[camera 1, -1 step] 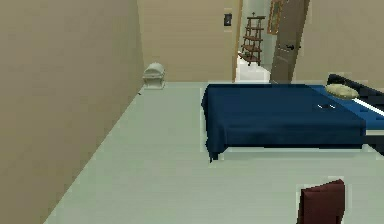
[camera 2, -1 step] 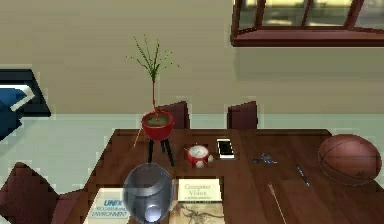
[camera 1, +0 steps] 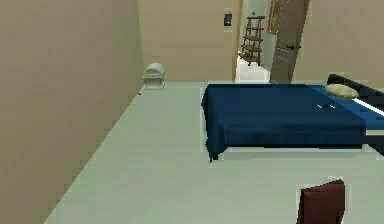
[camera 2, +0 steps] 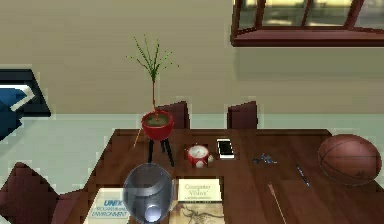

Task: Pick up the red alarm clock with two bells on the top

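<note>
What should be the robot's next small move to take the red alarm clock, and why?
Probably lift and extend the arm toward the red alarm clock: it stands on the wooden table near the arm side view's middle, between the potted plant and the white phone, so the base seems roughly lined up.

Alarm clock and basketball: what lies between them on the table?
Arm side view: phone beside the alarm clock, then a small dark object and a thin stick.
</note>
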Tool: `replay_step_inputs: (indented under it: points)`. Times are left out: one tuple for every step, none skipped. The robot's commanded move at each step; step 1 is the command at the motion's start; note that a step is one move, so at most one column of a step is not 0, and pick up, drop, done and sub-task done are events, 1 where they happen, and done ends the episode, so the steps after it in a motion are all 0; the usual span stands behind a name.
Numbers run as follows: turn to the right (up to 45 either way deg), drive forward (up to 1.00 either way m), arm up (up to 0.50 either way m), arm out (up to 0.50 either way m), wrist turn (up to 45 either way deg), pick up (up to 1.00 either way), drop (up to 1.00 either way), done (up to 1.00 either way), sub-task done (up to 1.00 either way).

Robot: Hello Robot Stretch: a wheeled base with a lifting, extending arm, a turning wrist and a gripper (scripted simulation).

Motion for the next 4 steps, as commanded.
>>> replay_step_inputs:
  points:
    - [0.0,0.00,0.26,0.00,0.0,0.00,0.00,0.00,0.00]
    - [0.0,0.00,0.00,0.44,0.0,0.00,0.00,0.00,0.00]
    - [0.0,0.00,0.00,0.00,45.0,0.00,0.00,0.00,0.00]
    - [0.0,0.00,0.00,0.00,45.0,0.00,0.00,0.00,0.00]
